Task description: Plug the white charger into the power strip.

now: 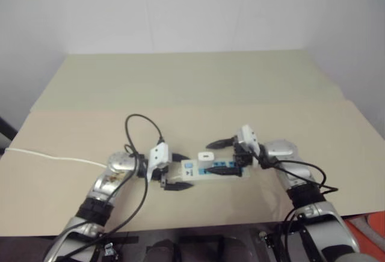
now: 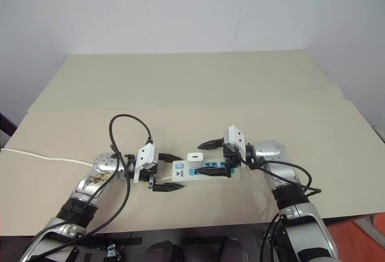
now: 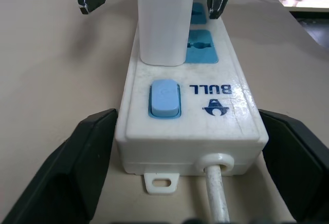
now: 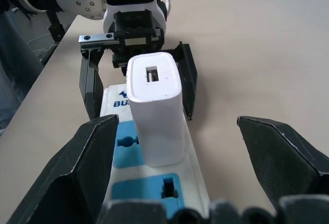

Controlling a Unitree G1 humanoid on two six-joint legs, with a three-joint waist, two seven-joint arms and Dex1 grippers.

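White charger (image 4: 154, 108) standing plugged upright in power strip (image 3: 193, 121); my left gripper (image 2: 166, 172) and right gripper (image 2: 212, 156) both gaping wide, straddling strip ends, pinching nothing.

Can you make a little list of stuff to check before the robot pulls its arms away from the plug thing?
1. White charger standing upright in the power strip, in the socket nearest the switch: ok.
2. Charger pushed all the way down: cannot tell, though its base looks flush.
3. Left gripper open, fingers off the strip's sides: ok.
4. Right gripper open, not touching the charger: ok.
5. Strip lying flat on the table: ok.
6. Switch turned on: cannot tell.
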